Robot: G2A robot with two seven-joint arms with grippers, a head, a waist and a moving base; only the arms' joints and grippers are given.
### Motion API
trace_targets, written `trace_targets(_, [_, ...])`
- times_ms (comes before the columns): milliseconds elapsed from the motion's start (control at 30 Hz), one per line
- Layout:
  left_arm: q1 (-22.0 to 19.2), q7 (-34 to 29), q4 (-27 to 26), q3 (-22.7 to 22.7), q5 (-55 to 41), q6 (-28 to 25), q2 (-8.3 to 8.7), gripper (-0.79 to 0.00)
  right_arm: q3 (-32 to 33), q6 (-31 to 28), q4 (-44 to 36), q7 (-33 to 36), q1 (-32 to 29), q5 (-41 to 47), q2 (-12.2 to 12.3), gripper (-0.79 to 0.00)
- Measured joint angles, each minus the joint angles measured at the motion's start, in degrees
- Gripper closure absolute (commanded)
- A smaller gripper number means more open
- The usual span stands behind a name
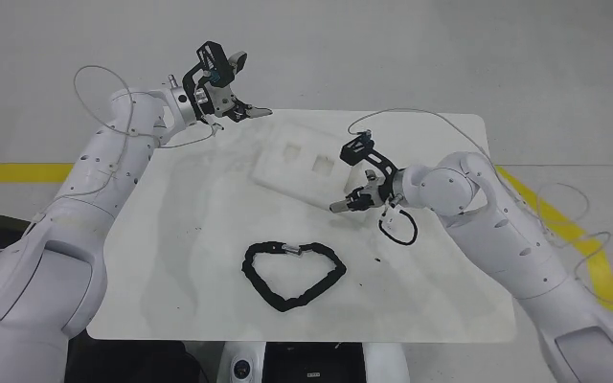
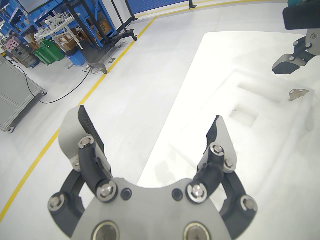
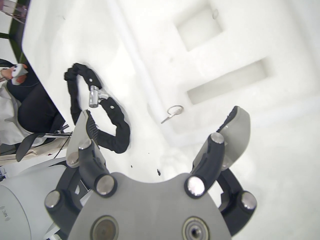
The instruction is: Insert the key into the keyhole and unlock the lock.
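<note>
A small silver key with a ring head lies on the near corner of the white foam tray; the left wrist view has the key farther off. My right gripper hovers open well above it, a finger on each side and not touching. In the top view this right gripper is at the tray's right corner. A black sleeved chain lock forms a loop on the table, its metal lock body at the loop's top. My left gripper hangs open and empty over the table's far left edge.
The foam tray has three shallow rectangular recesses. A black cable loop hangs by the right wrist. Small dark crumbs lie on the white table. Bare surface lies left and right of the chain.
</note>
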Motion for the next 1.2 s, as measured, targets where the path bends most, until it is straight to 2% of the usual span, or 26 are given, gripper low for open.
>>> trace_targets(233, [0.0, 0.0, 0.0, 0.0, 0.0, 0.0, 0.0, -0.785, -0.5, 0.6, 0.8, 2.6, 1.4, -0.6, -0.4, -0.785])
trace_targets(867, [0.0, 0.0, 0.0, 0.0, 0.0, 0.0, 0.0, -0.785, -0.9, 0.6, -0.3, 1.5, 0.5, -1.0, -0.5, -0.785])
trace_targets(1200, [0.0, 0.0, 0.0, 0.0, 0.0, 0.0, 0.0, -0.785, -3.2, 13.0, -4.3, 3.7, 1.5, -4.0, -1.9, -0.785])
